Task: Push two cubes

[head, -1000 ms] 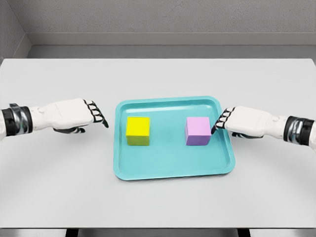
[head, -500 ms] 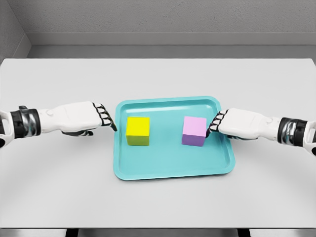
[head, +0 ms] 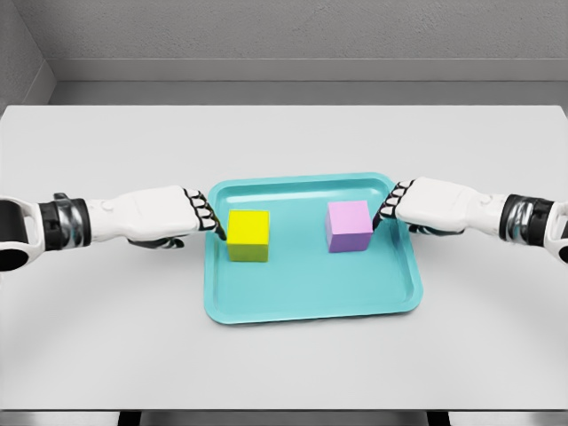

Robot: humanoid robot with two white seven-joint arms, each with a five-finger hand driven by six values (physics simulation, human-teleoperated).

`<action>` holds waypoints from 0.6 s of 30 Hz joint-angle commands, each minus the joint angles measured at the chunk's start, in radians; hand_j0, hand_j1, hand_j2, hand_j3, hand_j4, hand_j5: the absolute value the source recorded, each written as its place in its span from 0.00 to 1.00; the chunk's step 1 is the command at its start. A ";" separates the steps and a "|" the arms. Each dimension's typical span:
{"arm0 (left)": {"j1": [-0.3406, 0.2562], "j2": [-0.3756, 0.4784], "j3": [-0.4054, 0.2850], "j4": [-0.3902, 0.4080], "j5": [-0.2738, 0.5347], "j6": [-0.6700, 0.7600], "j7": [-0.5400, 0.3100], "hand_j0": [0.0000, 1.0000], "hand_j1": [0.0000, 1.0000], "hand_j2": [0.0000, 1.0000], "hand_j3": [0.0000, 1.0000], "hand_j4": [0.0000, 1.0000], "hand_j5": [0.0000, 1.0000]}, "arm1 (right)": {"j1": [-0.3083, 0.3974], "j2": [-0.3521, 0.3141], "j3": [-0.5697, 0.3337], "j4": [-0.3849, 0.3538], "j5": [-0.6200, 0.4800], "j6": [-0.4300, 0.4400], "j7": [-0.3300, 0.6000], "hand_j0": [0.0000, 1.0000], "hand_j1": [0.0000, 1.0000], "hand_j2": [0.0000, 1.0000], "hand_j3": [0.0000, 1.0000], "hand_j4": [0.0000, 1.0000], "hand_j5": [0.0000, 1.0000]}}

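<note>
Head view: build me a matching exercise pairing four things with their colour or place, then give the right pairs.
Things:
1. cube beside the left robot hand
2. cube beside the right robot hand
3. tray
4. table

Descriptions:
A. teal, holds both cubes
B. pink-purple
C. light grey, under everything
D. yellow

Pairs: 1-D, 2-B, 3-A, 4-C
</note>
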State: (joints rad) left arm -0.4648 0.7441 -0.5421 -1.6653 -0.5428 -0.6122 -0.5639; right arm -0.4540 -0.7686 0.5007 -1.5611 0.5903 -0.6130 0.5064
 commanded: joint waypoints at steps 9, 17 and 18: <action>-0.012 -0.040 -0.004 0.001 0.001 0.001 -0.024 0.74 0.74 0.74 0.74 0.74 0.74 | -0.029 0.057 0.045 0.018 0.006 0.002 0.032 0.69 0.69 0.69 0.69 0.69 0.69; -0.021 -0.077 -0.004 0.001 -0.006 0.001 -0.028 0.74 0.74 0.74 0.74 0.74 0.74 | -0.045 0.072 0.047 0.027 0.026 0.002 0.032 0.69 0.69 0.69 0.69 0.69 0.69; -0.025 -0.081 -0.004 0.001 -0.012 0.001 -0.028 0.74 0.74 0.74 0.74 0.74 0.74 | -0.054 0.074 0.048 0.036 0.028 0.002 0.032 0.69 0.69 0.69 0.69 0.69 0.69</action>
State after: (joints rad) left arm -0.4893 0.6740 -0.5463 -1.6644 -0.5553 -0.6134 -0.5922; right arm -0.5108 -0.6965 0.5442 -1.5330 0.5947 -0.6020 0.5366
